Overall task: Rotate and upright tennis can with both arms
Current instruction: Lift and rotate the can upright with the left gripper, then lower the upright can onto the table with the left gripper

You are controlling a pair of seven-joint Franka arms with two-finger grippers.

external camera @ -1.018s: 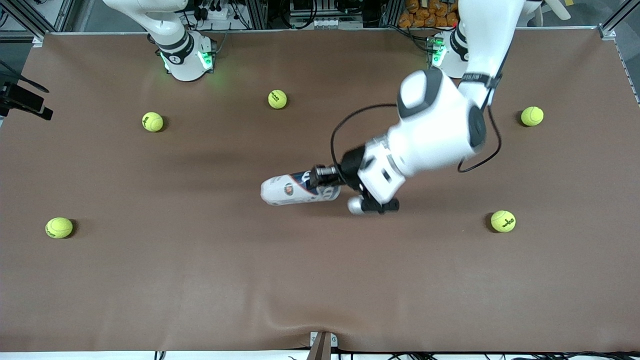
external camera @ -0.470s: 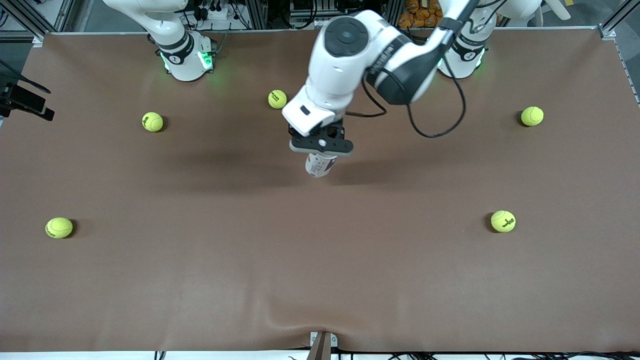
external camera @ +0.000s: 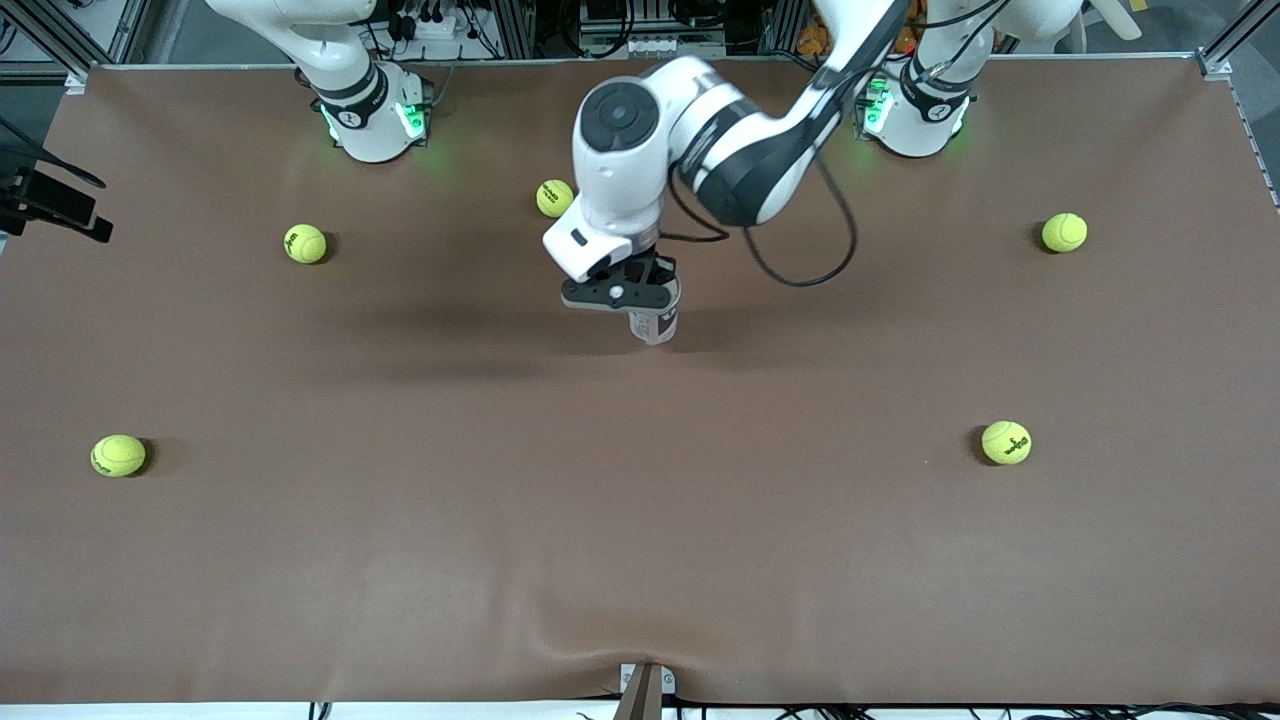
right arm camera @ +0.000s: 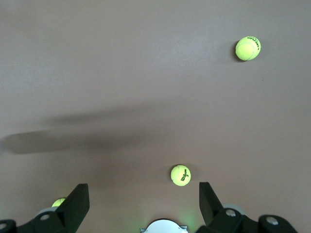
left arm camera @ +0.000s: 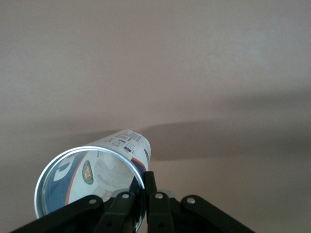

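Scanning across my front view from the right arm's end of the tabletop [external camera: 400,560], I see a tennis ball [external camera: 118,455] low down, another [external camera: 305,243] closer to the bases, and the right arm's lit base [external camera: 372,115]. The right claw [right arm camera: 144,213] is at the edge of that view; its wrist camera shows it hanging high over the tabletop with fingers spread wide and nothing between them — that arm waits.

At mid-table, the left claw [external camera: 633,297] is clenched on the tennis can [external camera: 655,325], pinching its wall at the rim. The can hangs directly beneath the claw, long axis close to vertical, its open silver-rimmed mouth up toward the wrist camera and its closed end down toward the tabletop. I can't tell whether the bottom touches the tabletop yet. I judge the uprighting nearly done — what's left is setting it down squarely and letting go; a tilt at release could topple it. The left arm is plainly the nearer one.

Through the can's mouth [left arm camera: 90,187] I make out a white-and-blue label with a round green-and-orange emblem and small print too fine to read. A ball under the right wrist [right arm camera: 181,175] reads "Wilson". Two more balls [external camera: 1064,232] [external camera: 1006,442] lie toward the left arm's end.
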